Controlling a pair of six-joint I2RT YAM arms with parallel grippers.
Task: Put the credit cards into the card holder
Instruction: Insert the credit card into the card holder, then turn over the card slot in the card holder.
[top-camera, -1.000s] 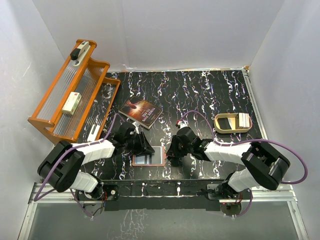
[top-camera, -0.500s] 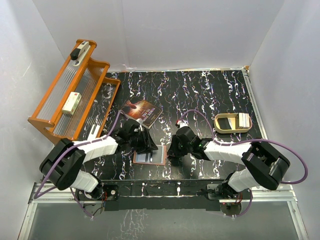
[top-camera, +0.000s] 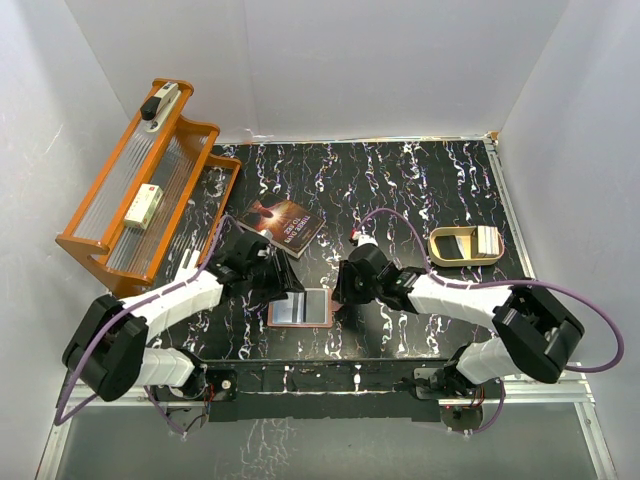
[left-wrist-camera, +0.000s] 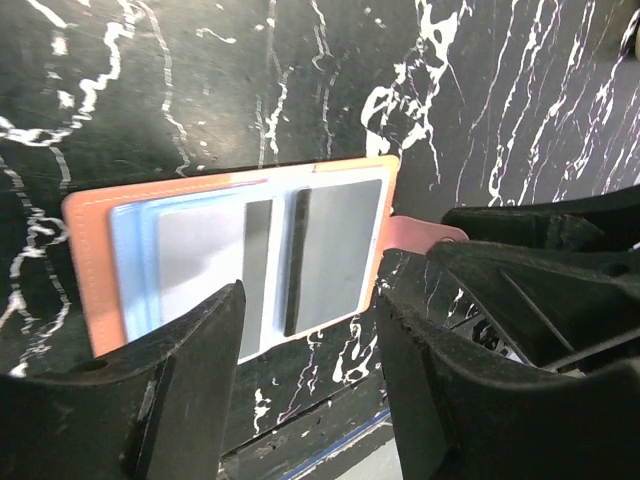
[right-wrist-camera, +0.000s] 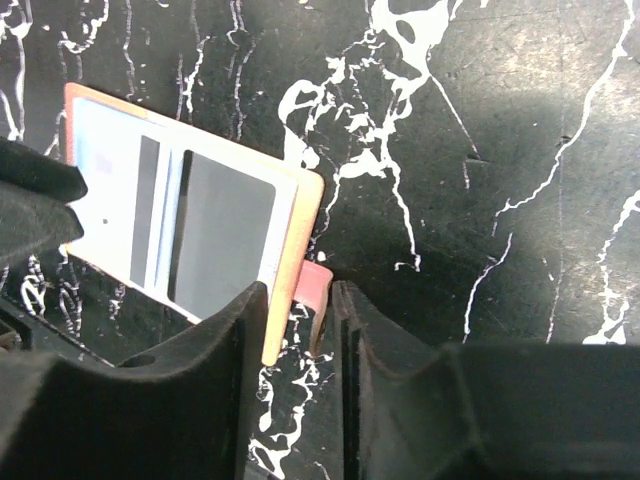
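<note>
The card holder (top-camera: 300, 311) lies open and flat near the table's front edge, its reddish-brown leather rim (left-wrist-camera: 92, 270) framing the pockets. A pale blue-white card (left-wrist-camera: 200, 260) and a darker grey card (left-wrist-camera: 335, 240) lie inside it, and both show in the right wrist view, pale (right-wrist-camera: 108, 190) and dark (right-wrist-camera: 225, 235). My left gripper (top-camera: 283, 284) is open and empty, hovering over the holder's back-left part. My right gripper (right-wrist-camera: 300, 292) is slightly open around the holder's snap tab (right-wrist-camera: 316, 288) and right edge.
A dark paperback book (top-camera: 283, 225) lies behind the holder. A beige-gold tin (top-camera: 465, 245) sits at the right. An orange rack (top-camera: 140, 195) stands along the left wall. White walls enclose the black marbled table on three sides.
My left gripper has lifted and drawn back left from the holder, uncovering it. The holder now lies flatter. My right gripper has stayed at the tab.
</note>
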